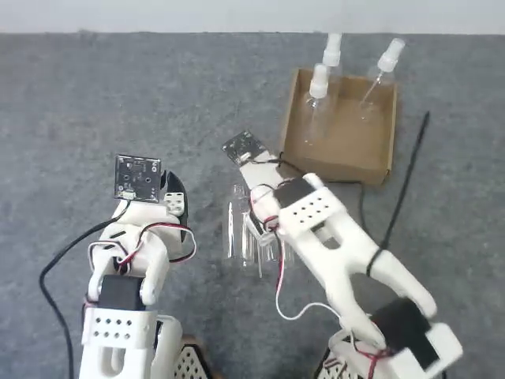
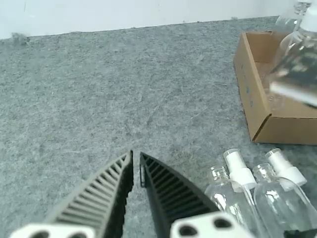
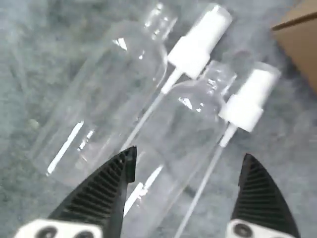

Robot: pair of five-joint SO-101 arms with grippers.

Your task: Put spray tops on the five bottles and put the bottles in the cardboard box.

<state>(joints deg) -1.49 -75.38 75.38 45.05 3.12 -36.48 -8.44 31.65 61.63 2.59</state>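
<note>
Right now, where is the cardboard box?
In the high view the cardboard box sits far right on the mat, beyond the open right gripper and the two loose bottles, with three capped bottles in it.

**Three capped and boxed, two bare on the mat**

Cardboard box (image 1: 351,154): open-topped, far right. Three clear bottles stand inside with white tops on: near-left bottle (image 1: 319,99), far-left bottle (image 1: 331,55), right bottle (image 1: 379,75).

Mid-table: first bare bottle (image 3: 104,114) and second bare bottle (image 3: 173,144) lie side by side, necks uncapped. First loose spray top (image 3: 198,42) lies between them. Second loose spray top (image 3: 250,99) lies beside the second.
</note>
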